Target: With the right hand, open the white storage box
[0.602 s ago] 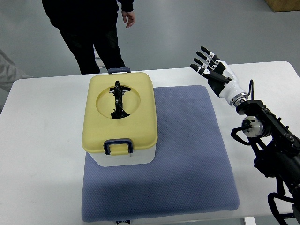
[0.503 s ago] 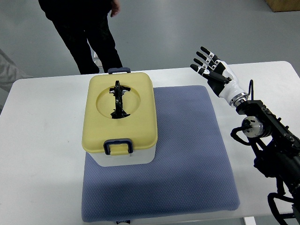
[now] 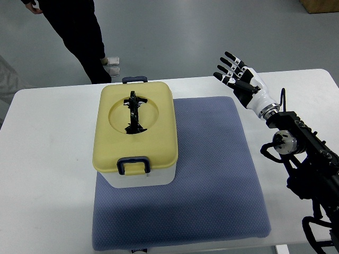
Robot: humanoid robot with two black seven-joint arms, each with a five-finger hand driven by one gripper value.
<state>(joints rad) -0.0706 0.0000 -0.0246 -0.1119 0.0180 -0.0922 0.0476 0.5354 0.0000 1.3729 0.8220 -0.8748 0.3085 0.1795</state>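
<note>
The right hand is held with fingers spread and empty, well apart from the closed white storage box, probably to prepare an approach.

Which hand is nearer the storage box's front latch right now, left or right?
Right, by default. The right hand hangs open over the table's far edge, well right of the box and beyond its front latch, touching nothing. The left hand is out of view.

The right hand is raised at the far right, fingers spread and stretched out straight, holding nothing. Its white wrist runs back into the black arm, which enters from the right edge.
</note>
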